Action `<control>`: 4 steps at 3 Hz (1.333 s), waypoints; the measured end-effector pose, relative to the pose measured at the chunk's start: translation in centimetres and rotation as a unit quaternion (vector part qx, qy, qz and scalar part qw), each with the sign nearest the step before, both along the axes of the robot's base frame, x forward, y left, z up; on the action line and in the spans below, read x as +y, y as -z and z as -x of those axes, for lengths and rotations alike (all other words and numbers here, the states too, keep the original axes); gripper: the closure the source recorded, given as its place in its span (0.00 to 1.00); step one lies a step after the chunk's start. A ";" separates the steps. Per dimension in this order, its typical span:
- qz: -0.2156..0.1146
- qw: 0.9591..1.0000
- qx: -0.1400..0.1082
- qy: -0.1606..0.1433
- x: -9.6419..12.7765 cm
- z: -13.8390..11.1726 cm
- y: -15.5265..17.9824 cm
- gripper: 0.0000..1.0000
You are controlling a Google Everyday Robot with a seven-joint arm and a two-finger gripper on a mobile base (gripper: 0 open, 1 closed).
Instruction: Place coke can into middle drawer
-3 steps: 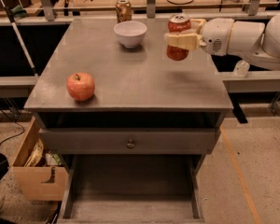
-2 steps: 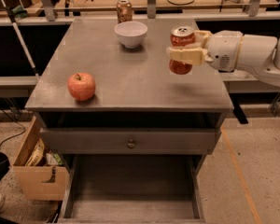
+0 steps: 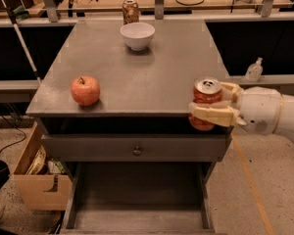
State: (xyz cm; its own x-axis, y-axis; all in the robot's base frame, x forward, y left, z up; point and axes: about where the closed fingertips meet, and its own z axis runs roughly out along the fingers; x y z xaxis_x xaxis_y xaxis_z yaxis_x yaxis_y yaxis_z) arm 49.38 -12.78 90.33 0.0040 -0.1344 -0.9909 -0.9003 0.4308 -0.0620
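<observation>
My gripper reaches in from the right and is shut on the red coke can, held upright in the air at the cabinet's front right corner, over the front edge. The can's silver top faces up. The middle drawer is pulled open below, its grey floor showing, down and left of the can. The closed drawer front with a round knob sits just above it.
On the cabinet top stand a red apple at front left, a white bowl at the back and a brownish can behind it. A cardboard box sits on the floor at left. A small bottle stands at right.
My gripper has carried the coke can from above the back right of the cabinet top forward and down to the front right corner.
</observation>
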 end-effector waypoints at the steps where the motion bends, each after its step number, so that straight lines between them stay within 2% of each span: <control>1: -0.022 0.999 0.029 -0.008 -2.8 6.7 5.0 1.00; 2: -0.045 0.997 0.055 -0.010 -4.9 10.6 11.6 1.00; 3: -0.045 0.997 0.055 -0.011 -4.9 10.6 11.5 1.00; 4: -0.023 0.998 0.043 -0.026 -2.1 10.4 13.3 1.00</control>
